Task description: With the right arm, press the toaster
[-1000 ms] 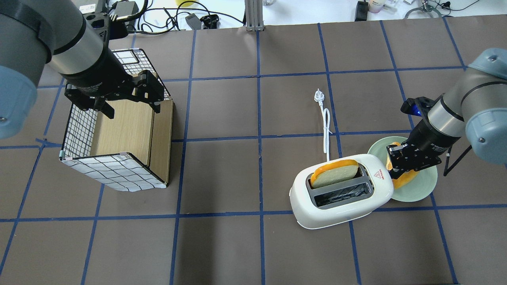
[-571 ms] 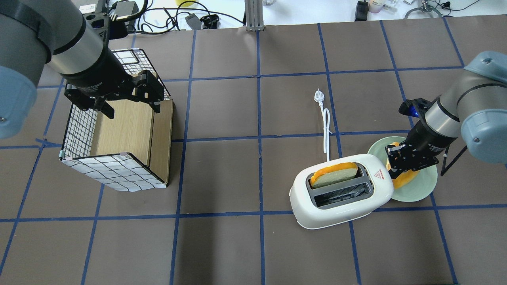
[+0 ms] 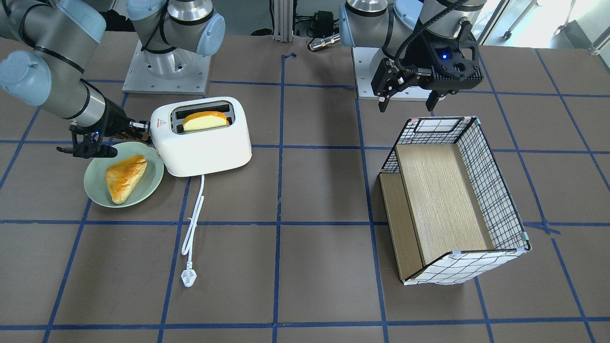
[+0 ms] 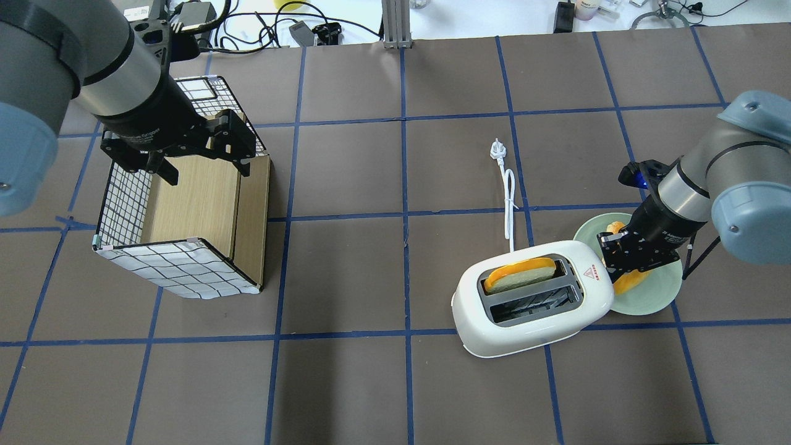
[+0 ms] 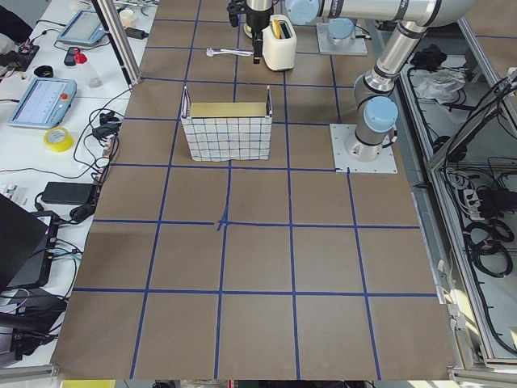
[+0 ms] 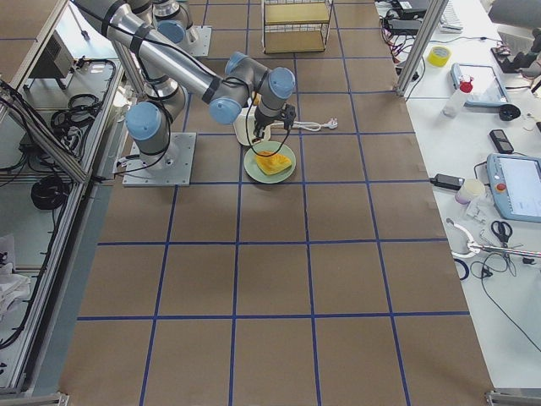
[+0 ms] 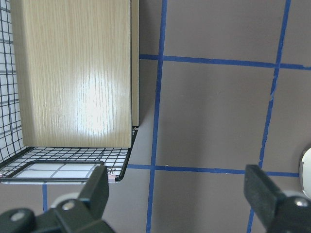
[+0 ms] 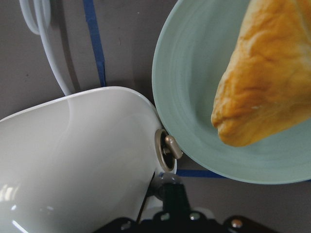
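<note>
With the jaws of the right gripper [image 4: 613,267] closed at the end of the toaster [image 4: 525,327], which stands toward the right edge of the surface [image 4: 371,383] beside the plate [image 4: 655,303], press its lever straight down, clear of the plate rim; the left gripper [image 4: 207,173] jaws stand open.

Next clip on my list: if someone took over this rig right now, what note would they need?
Right gripper: shut, its tip against the toaster's end on the plate side, next to the knob.
Left gripper: open, empty, hanging over the wire basket.
The toaster stands on the table with a bread slice showing in the slot farther from the robot. Its plug lies loose on the table. A pastry is on the plate.
Done: the right gripper is at the pressing end. The press is not yet complete.
Left: finish the press, then lift clear of the plate.
</note>
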You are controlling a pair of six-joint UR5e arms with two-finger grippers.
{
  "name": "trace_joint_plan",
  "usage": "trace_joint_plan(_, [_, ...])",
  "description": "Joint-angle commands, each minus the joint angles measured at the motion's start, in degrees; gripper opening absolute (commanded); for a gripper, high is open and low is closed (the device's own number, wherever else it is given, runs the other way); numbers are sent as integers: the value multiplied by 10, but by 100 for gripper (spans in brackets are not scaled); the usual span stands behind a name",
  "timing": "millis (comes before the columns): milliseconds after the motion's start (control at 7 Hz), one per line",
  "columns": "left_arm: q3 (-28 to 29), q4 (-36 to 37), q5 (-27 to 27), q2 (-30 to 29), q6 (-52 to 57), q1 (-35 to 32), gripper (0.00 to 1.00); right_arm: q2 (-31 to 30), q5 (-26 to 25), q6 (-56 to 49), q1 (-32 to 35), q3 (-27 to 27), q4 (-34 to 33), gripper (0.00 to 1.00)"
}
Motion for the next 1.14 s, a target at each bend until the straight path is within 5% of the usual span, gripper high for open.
trace_joint_plan(0, [1,0,0,0,0,0,100,0,-2,2,0,1,-8,0])
trace_joint_plan(286, [0,0,-1,0,0,0,100,-5,-12,6,0,-32,12,0])
trace_joint_plan(429, [0,0,0,0,0,0,100,-6,-14,6,0,-67,53,10])
trace_joint_plan(714, [1,0,0,0,0,0,100,-6,-30,6,1,-135,89,100])
trace_joint_plan(1000, [1,0,0,0,0,0,100,-23,-63,7,1,-158,92,100])
